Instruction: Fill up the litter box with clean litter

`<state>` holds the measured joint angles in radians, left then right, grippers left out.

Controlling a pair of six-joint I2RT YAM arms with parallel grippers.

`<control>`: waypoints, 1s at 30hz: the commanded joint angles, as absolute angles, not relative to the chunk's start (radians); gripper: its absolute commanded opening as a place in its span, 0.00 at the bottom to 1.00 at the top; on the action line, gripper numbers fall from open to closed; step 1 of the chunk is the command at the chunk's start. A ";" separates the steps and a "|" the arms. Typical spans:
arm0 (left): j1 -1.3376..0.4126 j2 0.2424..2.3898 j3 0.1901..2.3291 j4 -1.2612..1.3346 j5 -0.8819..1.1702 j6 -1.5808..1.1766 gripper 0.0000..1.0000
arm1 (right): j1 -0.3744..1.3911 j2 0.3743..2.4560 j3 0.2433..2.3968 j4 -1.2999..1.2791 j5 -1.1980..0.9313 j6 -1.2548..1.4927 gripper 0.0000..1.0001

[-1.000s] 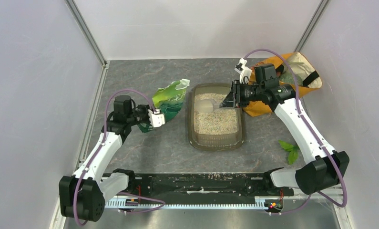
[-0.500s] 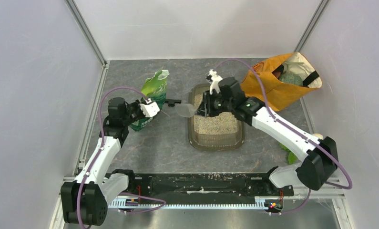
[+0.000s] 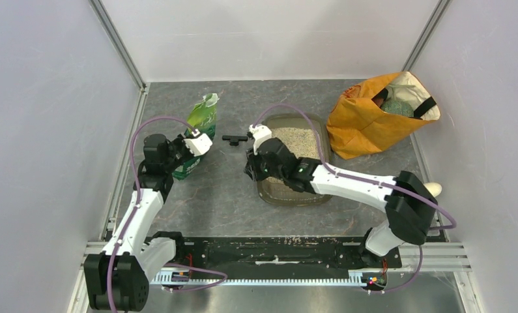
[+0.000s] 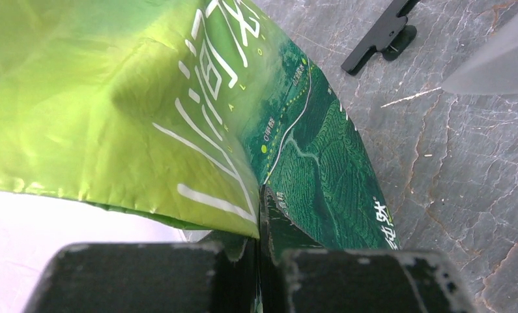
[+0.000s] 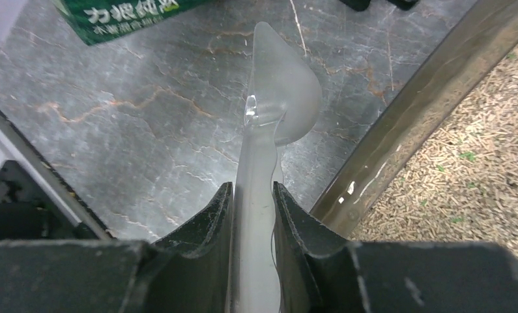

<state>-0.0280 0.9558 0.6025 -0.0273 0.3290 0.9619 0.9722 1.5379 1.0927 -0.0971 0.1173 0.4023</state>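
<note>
Litter box (image 3: 294,197): sits mid-table, right of centre, long side running away from the arm bases; the right arm lies across its near half. The right wrist view shows its dark translucent rim (image 5: 425,98) slanting across the frame.
Litter (image 3: 294,135): pale granules cover the floor of the box; the far half shows from above, and the right wrist view (image 5: 477,169) shows beige grains with a few green specks.
Right gripper (image 5: 253,195): jaws narrow, clamped on the handle of a scoop (image 5: 279,104). From above it (image 3: 249,163) sits at the left rim of the box, pointing away from the box.
Scoop: clear plastic, handle between the fingers, bowl out past the rim and over bare table (image 5: 145,130), on the pouch side of the box. The table shows through the bowl. Whether it touches the table cannot be told. Its tip also enters the left wrist view (image 4: 497,59).
Left gripper (image 4: 262,261): jaws pinched tight on a fold of the pouch (image 4: 178,117); from above it (image 3: 196,145) is at the pouch's middle.
Pouch (image 3: 202,120): glossy green with white characters, standing left of the box and apart from it, mouth up.
Clip (image 3: 235,138): small and black, lying on the table between pouch and box.
Bag (image 3: 367,127): orange cloth, open, just beside the far right corner of the box.
</note>
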 commanded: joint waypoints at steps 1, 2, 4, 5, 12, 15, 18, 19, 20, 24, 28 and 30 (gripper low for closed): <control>-0.019 0.917 0.615 0.062 0.321 0.929 0.02 | 0.996 1.594 1.029 0.130 0.191 0.345 0.04; -0.017 0.913 0.613 0.057 0.323 0.930 0.02 | 1.004 1.604 1.013 0.160 0.185 0.330 0.05; -0.014 0.905 0.610 0.043 0.328 0.928 0.02 | 1.008 1.622 0.995 0.199 0.156 0.319 0.09; -0.012 0.900 0.607 0.035 0.332 0.932 0.02 | 1.009 1.632 0.992 0.210 0.145 0.310 0.13; -0.002 0.852 0.579 -0.023 0.383 0.936 0.02 | 1.018 1.675 0.988 0.254 0.066 0.294 0.54; 0.038 0.839 0.576 -0.053 0.418 0.939 0.02 | 1.026 1.675 1.006 0.232 0.042 0.297 0.63; 0.076 0.824 0.575 -0.077 0.484 0.924 0.02 | 1.028 1.664 1.036 0.197 0.021 0.306 0.70; 0.102 0.817 0.580 -0.101 0.538 0.922 0.02 | 1.025 1.654 1.050 0.179 0.010 0.300 0.74; 0.123 0.807 0.586 -0.124 0.602 0.925 0.02 | 1.021 1.639 1.073 0.143 0.003 0.281 0.79; 0.174 0.772 0.619 -0.272 0.797 1.001 0.02 | 0.915 1.572 1.169 0.003 -0.291 0.159 0.85; 0.206 0.774 0.669 -0.460 0.934 1.108 0.02 | 0.761 1.552 1.205 -0.032 -0.520 0.035 0.90; 0.217 0.778 0.682 -0.504 0.962 1.134 0.02 | 0.710 1.584 1.246 -0.031 -0.562 -0.065 0.90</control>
<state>0.1967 0.7879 0.6090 -0.3580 0.7624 1.0309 0.8127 1.5940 1.1572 -0.0025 -0.3523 0.1337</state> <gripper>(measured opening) 0.040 0.901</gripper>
